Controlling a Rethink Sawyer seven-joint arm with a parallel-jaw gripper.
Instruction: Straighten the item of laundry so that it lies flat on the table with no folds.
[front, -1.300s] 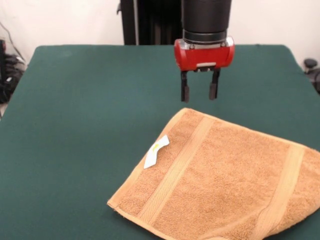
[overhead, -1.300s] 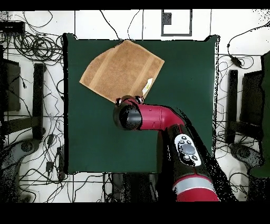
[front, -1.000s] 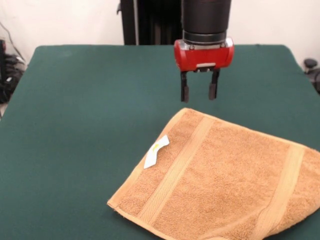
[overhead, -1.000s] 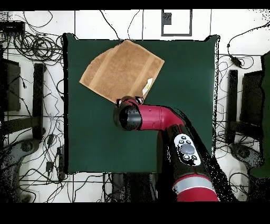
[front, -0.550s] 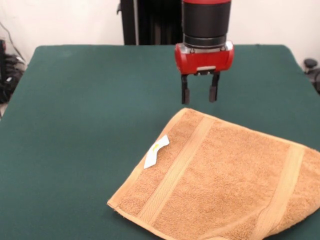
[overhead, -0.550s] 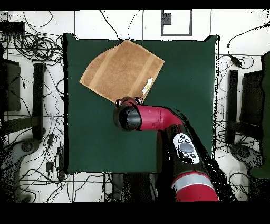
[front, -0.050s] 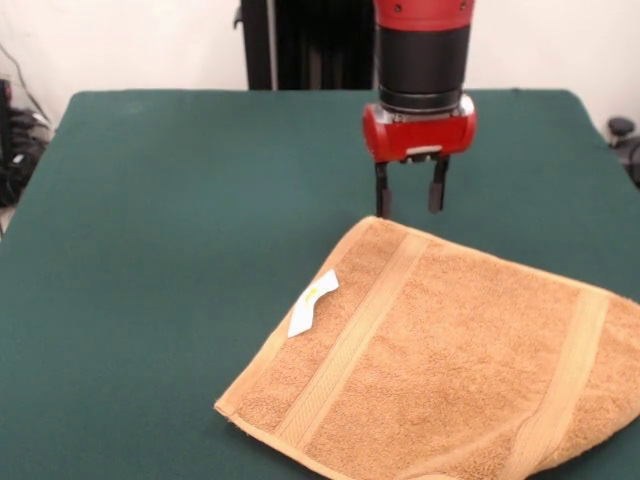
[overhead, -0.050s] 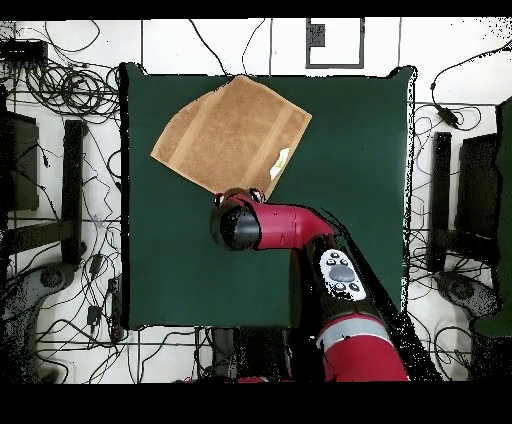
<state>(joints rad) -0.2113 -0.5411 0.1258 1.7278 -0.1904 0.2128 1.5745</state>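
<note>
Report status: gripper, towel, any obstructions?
Gripper open, empty, above the towel's far corner. Towel spread on the table, white tag showing. Nothing in the way.

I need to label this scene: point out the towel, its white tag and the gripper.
towel (front, -0.050s: 440, 360), front view, on the terry middle between the two woven bands.
white tag (front, -0.050s: 312, 302), front view, on the middle of the tag.
gripper (front, -0.050s: 410, 198), front view, midway between its open fingertips.

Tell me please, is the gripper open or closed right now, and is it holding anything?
Gripper: open, holding nothing, just above the towel's far corner.
</note>
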